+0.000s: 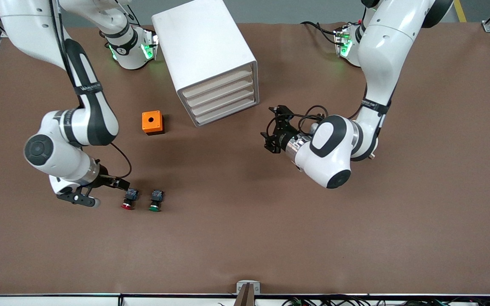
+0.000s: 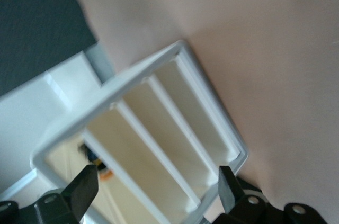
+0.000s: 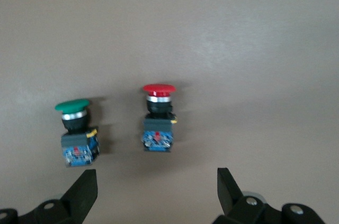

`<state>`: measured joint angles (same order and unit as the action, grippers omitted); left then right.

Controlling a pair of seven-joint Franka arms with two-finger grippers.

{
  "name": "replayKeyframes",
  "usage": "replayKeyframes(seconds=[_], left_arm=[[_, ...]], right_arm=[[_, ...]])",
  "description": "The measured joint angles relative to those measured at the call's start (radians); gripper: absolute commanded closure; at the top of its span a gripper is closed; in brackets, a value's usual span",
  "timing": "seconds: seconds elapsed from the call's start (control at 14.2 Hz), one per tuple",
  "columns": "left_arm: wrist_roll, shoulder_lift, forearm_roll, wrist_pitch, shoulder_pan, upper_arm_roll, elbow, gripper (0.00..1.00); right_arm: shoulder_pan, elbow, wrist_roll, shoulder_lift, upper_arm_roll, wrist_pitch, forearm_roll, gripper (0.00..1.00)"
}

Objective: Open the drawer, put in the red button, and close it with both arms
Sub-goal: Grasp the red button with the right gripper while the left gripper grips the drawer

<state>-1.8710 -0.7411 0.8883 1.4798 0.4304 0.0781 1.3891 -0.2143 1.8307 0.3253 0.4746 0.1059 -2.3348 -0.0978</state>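
The white cabinet (image 1: 204, 46) holds a stack of alike drawers (image 1: 223, 98), all pushed in; I cannot tell which one is the task's drawer. My left gripper (image 1: 274, 131) hovers open in front of them, a short gap away. In the left wrist view the drawer fronts (image 2: 159, 144) fill the space between the fingers of the left gripper (image 2: 156, 189). The red button (image 1: 129, 199) lies on its side on the table, next to my open right gripper (image 1: 104, 192). In the right wrist view the red button (image 3: 158, 123) lies just ahead of the empty right gripper (image 3: 156, 189).
A green-capped button (image 1: 156, 200) lies beside the red one, toward the left arm's end; the green-capped button (image 3: 77, 134) also shows at the right wrist. An orange box with a hole (image 1: 152, 122) stands beside the cabinet, toward the right arm's end. Brown table surface (image 1: 270, 238) surrounds them.
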Motion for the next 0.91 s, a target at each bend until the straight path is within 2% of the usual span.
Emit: replayKeyframes(seconds=[0.21,0.49,0.77,0.91], left_arm=[[-0.157,-0.052,0.079,-0.004,0.0,0.013,-0.001,0.0],[-0.322,-0.128,0.104,-0.01,0.0,0.058,0.0,0.01],[-0.351,-0.157,0.107,-0.016,0.012,0.103,0.0,0.34],[-0.359,-0.158,0.107,-0.028,0.02,0.122,0.002,0.42]], right_arm=[[-0.024,0.0,0.041,0.058,0.0,-0.088,0.0,0.0],[-0.017,0.0,0.044,0.133,0.012,-0.169,0.0,0.0],[-0.014,-0.001,0.044,0.177,0.017,-0.201,0.0,0.0],[-0.014,-0.002,0.044,0.181,0.017,-0.201,0.0,0.01]])
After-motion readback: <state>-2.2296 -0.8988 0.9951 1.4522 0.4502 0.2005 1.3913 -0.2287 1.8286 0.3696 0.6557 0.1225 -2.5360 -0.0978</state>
